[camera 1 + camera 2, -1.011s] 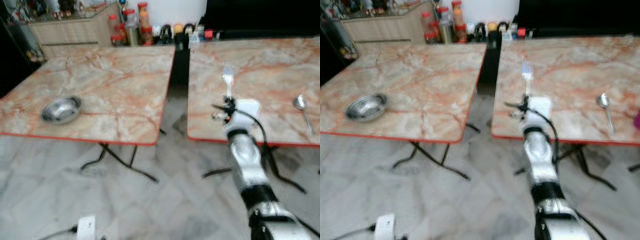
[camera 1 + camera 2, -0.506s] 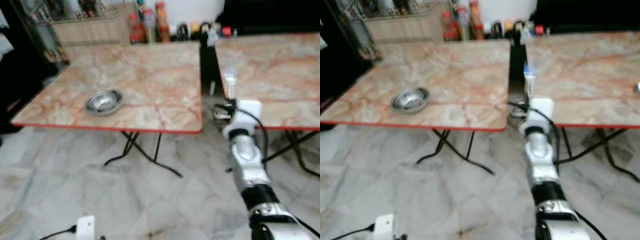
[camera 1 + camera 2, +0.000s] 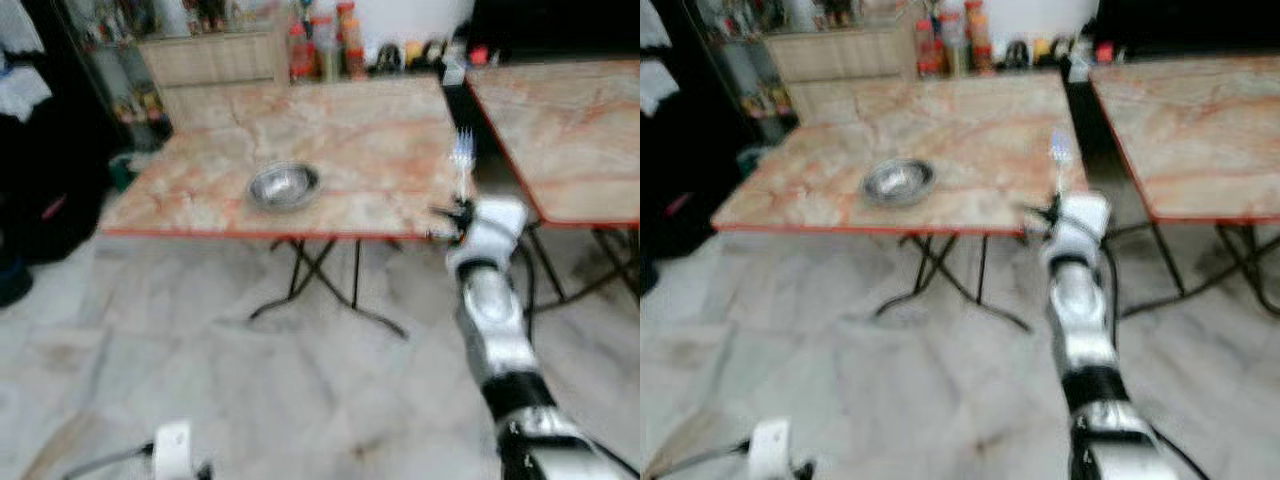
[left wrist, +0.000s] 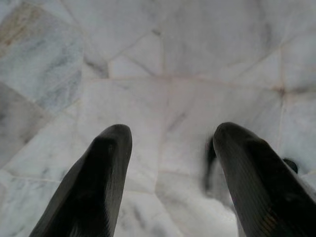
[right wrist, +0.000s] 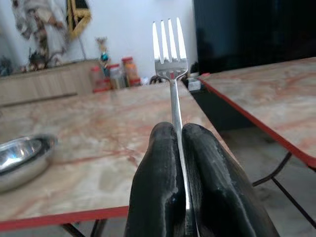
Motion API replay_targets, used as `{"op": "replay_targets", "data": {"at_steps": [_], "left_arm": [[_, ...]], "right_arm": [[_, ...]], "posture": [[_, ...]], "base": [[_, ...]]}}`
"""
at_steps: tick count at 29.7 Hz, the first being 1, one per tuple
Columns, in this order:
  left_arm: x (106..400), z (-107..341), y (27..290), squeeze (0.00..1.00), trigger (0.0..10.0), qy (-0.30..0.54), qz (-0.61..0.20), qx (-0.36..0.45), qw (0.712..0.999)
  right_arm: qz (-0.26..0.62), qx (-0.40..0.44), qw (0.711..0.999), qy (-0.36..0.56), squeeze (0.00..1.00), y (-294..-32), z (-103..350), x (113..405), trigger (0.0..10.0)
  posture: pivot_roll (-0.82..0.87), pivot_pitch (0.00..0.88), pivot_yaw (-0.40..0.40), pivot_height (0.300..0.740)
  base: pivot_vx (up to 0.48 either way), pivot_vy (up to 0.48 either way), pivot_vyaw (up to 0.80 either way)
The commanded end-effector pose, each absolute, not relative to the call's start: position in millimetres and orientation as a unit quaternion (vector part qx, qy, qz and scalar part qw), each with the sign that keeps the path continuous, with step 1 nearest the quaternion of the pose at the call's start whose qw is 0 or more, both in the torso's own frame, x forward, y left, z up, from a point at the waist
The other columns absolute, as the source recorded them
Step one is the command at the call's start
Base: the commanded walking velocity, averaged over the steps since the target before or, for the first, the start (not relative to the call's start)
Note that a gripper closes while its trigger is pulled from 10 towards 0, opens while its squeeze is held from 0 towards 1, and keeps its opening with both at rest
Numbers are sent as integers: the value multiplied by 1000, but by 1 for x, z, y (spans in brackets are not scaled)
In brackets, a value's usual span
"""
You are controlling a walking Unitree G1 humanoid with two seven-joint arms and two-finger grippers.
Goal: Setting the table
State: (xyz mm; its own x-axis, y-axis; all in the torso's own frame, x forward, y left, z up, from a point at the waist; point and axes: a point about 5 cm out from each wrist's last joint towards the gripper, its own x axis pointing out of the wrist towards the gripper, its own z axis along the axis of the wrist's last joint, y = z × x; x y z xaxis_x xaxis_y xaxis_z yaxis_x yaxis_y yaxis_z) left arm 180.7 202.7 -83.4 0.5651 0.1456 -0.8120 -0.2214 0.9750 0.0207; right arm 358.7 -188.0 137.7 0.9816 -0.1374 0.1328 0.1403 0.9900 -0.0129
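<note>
Now the right claw clenches a fork — carrying it; next, lay it beside the bowl ahead-left on the desk.

table: pink-veined marble, red edge | bowl: silver | fork: silver | floor: grey-white marble

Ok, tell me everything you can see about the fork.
The fork is a slim, shiny, silver-coloured piece that looks like metal, with four straight tines on a narrow neck. The right gripper is shut on its handle, one black finger on each side, so the lower handle is hidden. It stands upright, tines up, in the air at the near edge of the marble-patterned table, to the right of the steel bowl. Only the fingers touch it. In the blurred head views it looks pale.
</note>
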Motion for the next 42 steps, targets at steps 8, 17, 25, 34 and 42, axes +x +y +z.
{"op": "replay_targets", "data": {"at_steps": [8,17,25,34,42], "left_arm": [[190,-78,210,0,10000,446,108,-28,888],[185,-78,217,0,10000,439,110,-22,891],[186,-78,213,0,10000,436,105,-27,893],[189,-77,211,0,10000,432,102,-27,896],[190,-76,212,0,10000,429,101,-25,897]], "right_arm": [[-59,-7,995,-76,0,-180,144,361,10000],[-59,-6,996,-74,0,-178,143,361,10000],[-57,-5,996,-72,0,-177,141,361,10000],[-56,-6,996,-70,0,-175,140,361,10000],[-53,-8,996,-70,0,-175,140,361,10000]], "posture": [[-25,0,75,740],[-24,0,76,740],[-19,0,77,740],[-18,0,75,740],[-19,0,76,740]], "base": [[0,480,0],[0,43,0],[65,0,0],[303,0,0],[311,0,0]]}}
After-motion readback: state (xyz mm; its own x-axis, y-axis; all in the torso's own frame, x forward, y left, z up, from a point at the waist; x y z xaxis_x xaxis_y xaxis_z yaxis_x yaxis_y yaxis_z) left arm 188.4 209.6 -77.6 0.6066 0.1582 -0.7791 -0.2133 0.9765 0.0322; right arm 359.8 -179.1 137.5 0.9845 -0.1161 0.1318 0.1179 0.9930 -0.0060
